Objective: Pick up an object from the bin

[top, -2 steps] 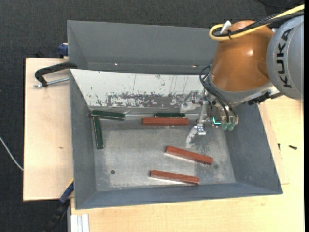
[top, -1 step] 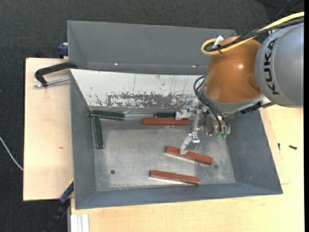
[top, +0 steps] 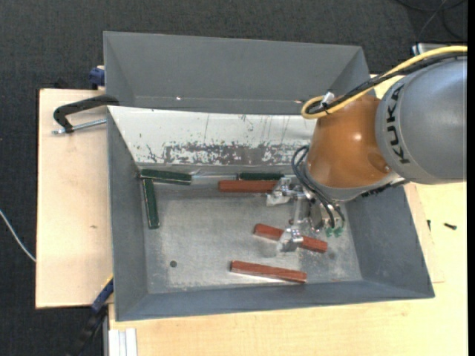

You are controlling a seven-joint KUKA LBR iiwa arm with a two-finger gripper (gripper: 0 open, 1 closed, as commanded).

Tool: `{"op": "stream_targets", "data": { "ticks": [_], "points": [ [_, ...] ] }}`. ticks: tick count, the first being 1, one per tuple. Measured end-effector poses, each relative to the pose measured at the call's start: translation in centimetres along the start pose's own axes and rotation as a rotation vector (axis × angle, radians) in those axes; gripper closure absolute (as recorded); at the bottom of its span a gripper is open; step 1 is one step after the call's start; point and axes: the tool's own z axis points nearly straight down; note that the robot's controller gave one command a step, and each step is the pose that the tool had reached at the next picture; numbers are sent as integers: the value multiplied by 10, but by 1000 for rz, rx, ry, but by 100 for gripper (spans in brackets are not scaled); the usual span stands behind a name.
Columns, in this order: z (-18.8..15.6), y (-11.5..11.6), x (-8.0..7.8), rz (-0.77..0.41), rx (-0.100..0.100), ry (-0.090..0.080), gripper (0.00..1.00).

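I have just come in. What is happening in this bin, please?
The KUKA arm reaches in from the right, and its gripper is low over the middle of a short red-brown flat bar, right of centre in the grey metal bin. The bar seems to lie on the floor, not yet lifted. A longer red-brown bar lies near the front wall, another red-brown bar lies by the back wall, and two dark green bars lie at the back left.

My arm (top: 438,124) is a thick, smooth grey tube with black KUKA lettering (top: 393,133) along it. A rounded, glossy orange cover (top: 345,150) caps my wrist, yellow and black cables (top: 371,83) loop over it, and my pincer (top: 299,237) is bare silvery metal.
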Motion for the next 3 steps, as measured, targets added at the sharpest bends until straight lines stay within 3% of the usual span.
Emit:
{"op": "stream_targets", "data": {
  "ticks": [1, 2, 3],
  "points": [
    [34, -22, 17, 38, -2, 14, 100],
    [34, -22, 17, 38, -2, 14, 100],
    [-114, -20, 14, 97, 0, -3, 100]
  ]
}}
